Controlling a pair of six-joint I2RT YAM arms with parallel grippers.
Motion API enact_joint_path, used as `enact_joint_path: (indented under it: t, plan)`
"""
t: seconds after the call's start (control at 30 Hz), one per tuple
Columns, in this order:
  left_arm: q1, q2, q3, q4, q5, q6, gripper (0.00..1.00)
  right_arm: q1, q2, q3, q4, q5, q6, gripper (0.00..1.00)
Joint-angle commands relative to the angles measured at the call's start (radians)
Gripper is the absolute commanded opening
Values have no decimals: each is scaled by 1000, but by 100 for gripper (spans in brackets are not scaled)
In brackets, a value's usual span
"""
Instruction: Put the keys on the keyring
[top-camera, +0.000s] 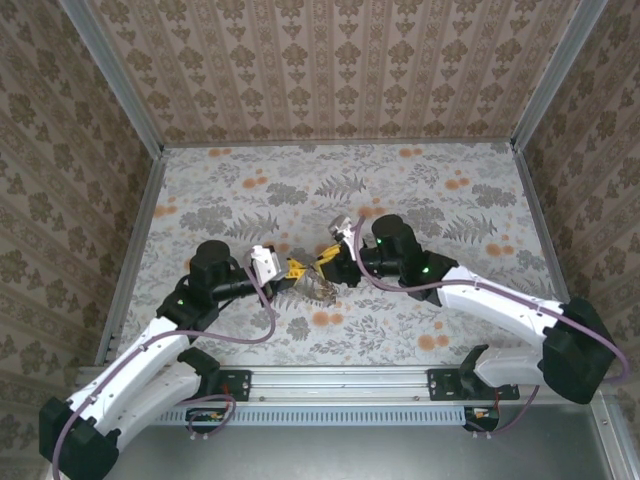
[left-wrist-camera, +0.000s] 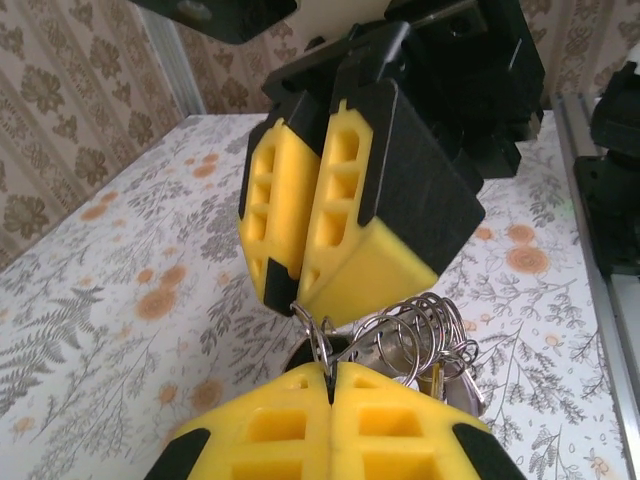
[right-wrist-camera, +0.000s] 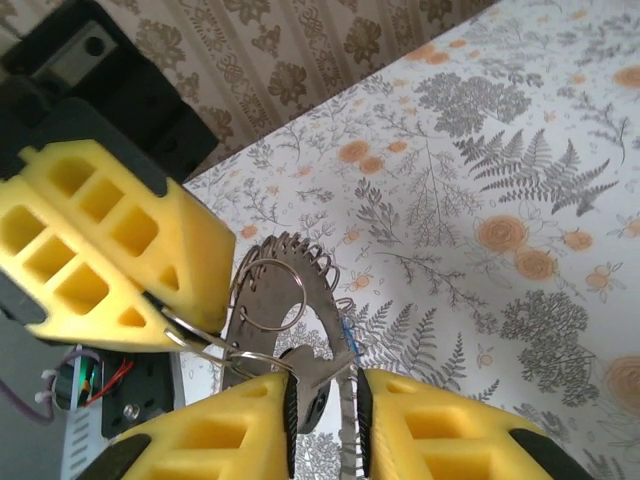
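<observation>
My two grippers meet tip to tip above the middle of the table. The left gripper (top-camera: 290, 267) (left-wrist-camera: 331, 372) is shut on a thin wire ring (left-wrist-camera: 322, 335) that links into the bundle. The keyring (right-wrist-camera: 322, 300), a grey hoop with a toothed, looped rim, hangs between them (top-camera: 322, 291) (left-wrist-camera: 450, 335). The right gripper (top-camera: 325, 262) (right-wrist-camera: 325, 392) has its jaws slightly apart. A dark-headed key (right-wrist-camera: 312, 385) and the hoop's toothed rim stand in that gap, the key against the left pad. A blue bit (right-wrist-camera: 348, 340) shows on the rim. The left gripper's fingers (right-wrist-camera: 110, 250) are above the middle of the table.
The table (top-camera: 450, 210) has a floral print with orange flowers, and patterned walls close it in on three sides. A metal rail (top-camera: 340, 380) runs along the near edge by the arm bases. Cables loop from both wrists.
</observation>
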Motion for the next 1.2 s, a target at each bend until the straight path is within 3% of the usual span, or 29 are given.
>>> enact_joint_path:
  t: [0.0, 0.1, 0.2, 0.5, 0.67, 1.0, 1.17]
  plan:
    - [-14, 1, 19, 63, 93, -9, 0, -12, -83, 64, -136, -31, -190, 25]
    - [-17, 8, 32, 55, 120, 1, 0, -15, -140, 87, -237, -29, -324, 26]
    - [-19, 15, 41, 53, 149, 7, 0, -14, -192, 79, -273, -105, -498, 26]
    - [-42, 50, 91, -11, 255, 45, 0, 44, -214, 94, -316, -70, -721, 32]
    - [-60, 59, 108, -23, 264, 52, 0, 78, -166, 126, -359, -41, -749, 32]
    - [-77, 69, 100, 21, 291, 34, 0, 102, -150, 109, -339, 15, -726, 21]
    - [-85, 69, 96, 42, 285, 28, 0, 109, -169, 89, -330, -2, -719, 24]
